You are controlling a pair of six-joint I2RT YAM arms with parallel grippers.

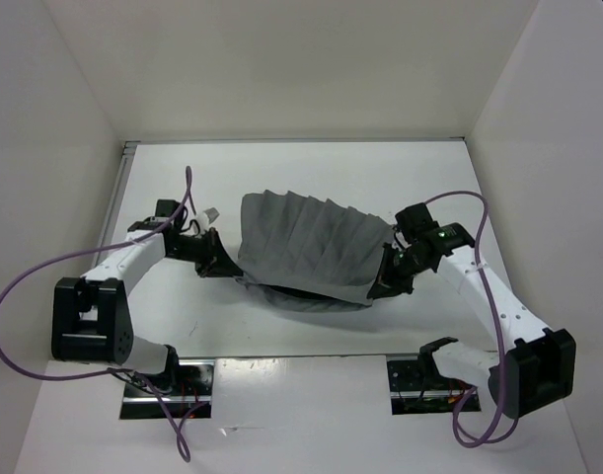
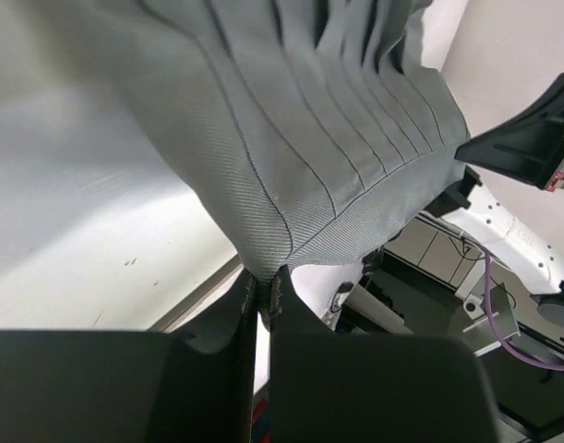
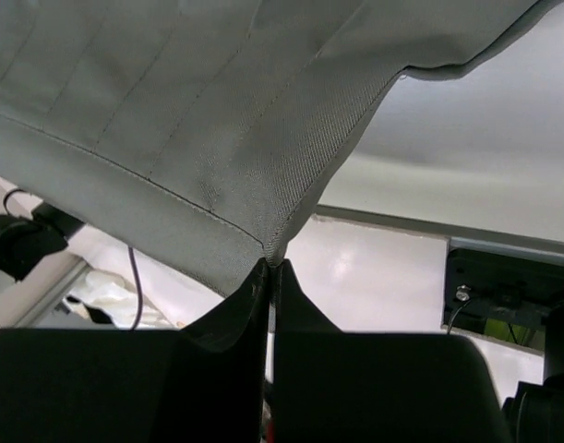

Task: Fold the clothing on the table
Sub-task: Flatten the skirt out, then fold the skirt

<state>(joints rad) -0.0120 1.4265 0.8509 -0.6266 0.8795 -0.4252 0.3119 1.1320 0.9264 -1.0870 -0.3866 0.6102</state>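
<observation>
The skirt (image 1: 306, 247) was at the middle of the tabletop (image 1: 311, 168), most of it lifted. A pleated grey panel stretched left to right between your two claws. A darker curve of cloth sagged beneath its near edge and hung above the surface.

Your left claw (image 1: 214, 259) was closed on the skirt's left corner. Its wrist view showed the jaws pinched together with only a small tip of fabric caught between them. Your right claw (image 1: 385, 281) was closed on the right corner in the same way, holding just a thin point of the hem.

Both grips looked shallow to me, and that was your main risk. If you pulled the claws further apart or swung the cloth too fast, a corner could slip free, dropping one side and spoiling the fold. If the two claws travelled unevenly, the panel would likely skew and its edges land out of line. The sagging part could also drag across the tabletop and bunch up under the upper layer.
</observation>
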